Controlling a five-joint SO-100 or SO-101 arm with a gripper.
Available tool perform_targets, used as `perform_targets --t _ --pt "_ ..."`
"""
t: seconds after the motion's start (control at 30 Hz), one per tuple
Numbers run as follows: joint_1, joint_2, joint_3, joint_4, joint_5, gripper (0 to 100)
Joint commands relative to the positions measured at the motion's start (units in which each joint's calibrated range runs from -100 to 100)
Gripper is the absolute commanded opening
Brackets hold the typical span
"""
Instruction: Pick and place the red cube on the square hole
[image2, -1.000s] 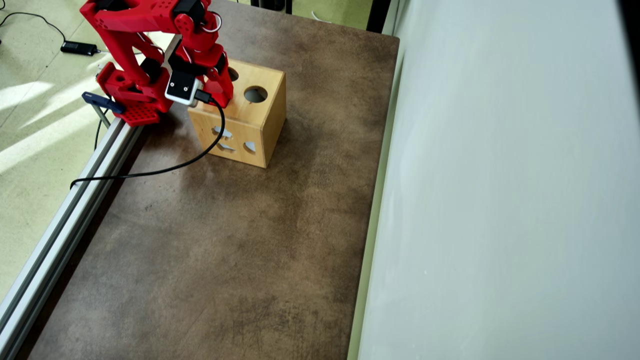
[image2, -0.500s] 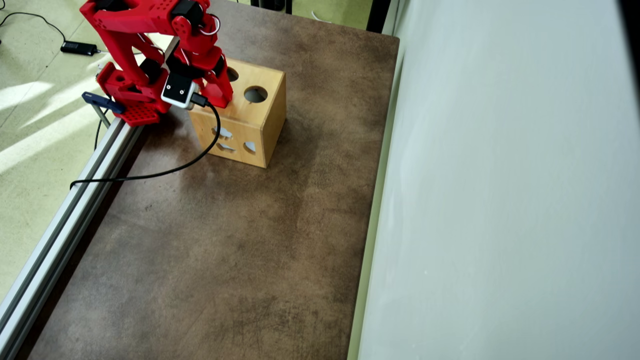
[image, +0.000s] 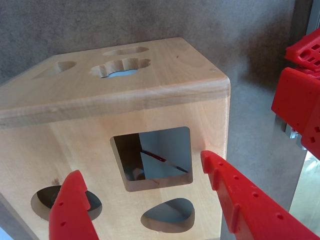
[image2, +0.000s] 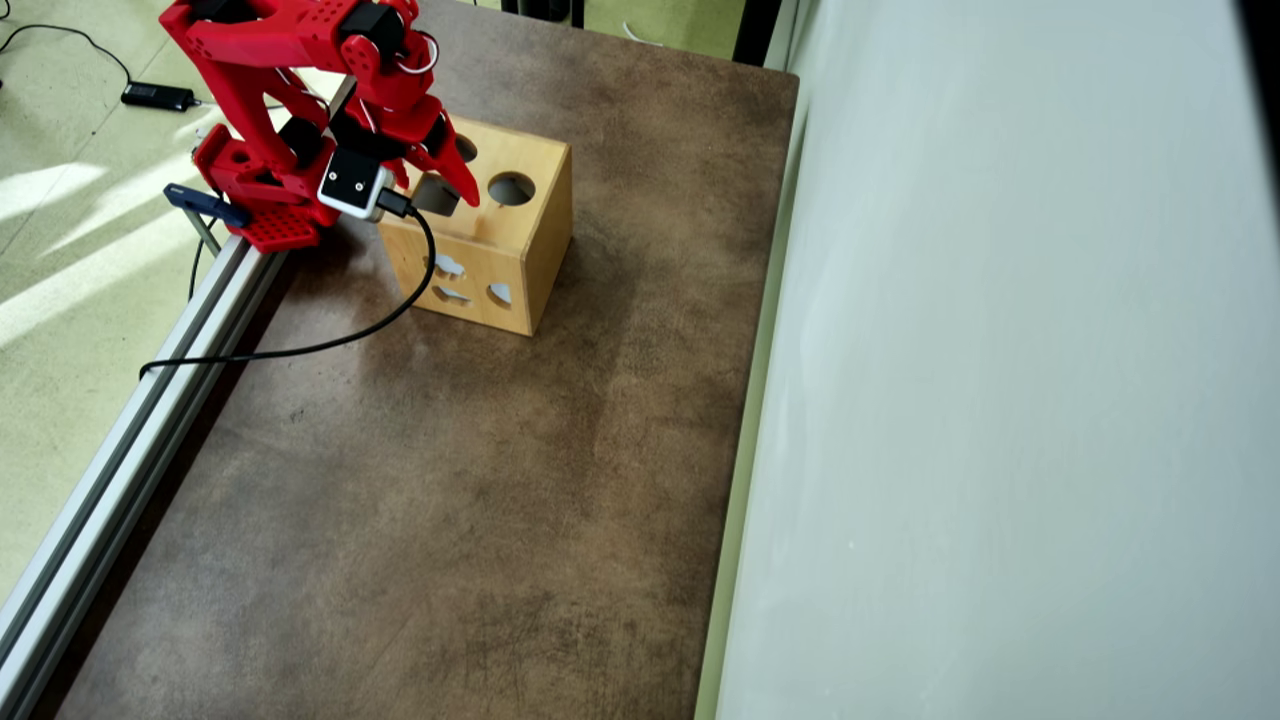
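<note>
Fingers (image: 140, 192) spread and empty over the dark square hole (image: 152, 157) of the light wooden sorter box (image: 165, 75), small red cube not clearly visible, presumably dropped inside; risk: my tips snagging the hole's rim while lifting, dragging the box.

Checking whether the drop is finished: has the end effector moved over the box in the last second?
No. In the overhead view the end effector has only opened, uncovering the square hole on the unmoved wooden box.
</note>
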Motion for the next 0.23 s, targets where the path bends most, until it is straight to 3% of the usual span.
perform_targets --t 0.0,0.2 --pt "-0.2 -0.9 -0.4 -0.4 0.3 36" --pt "-0.2 -0.9 -0.4 -0.3 0.3 36"
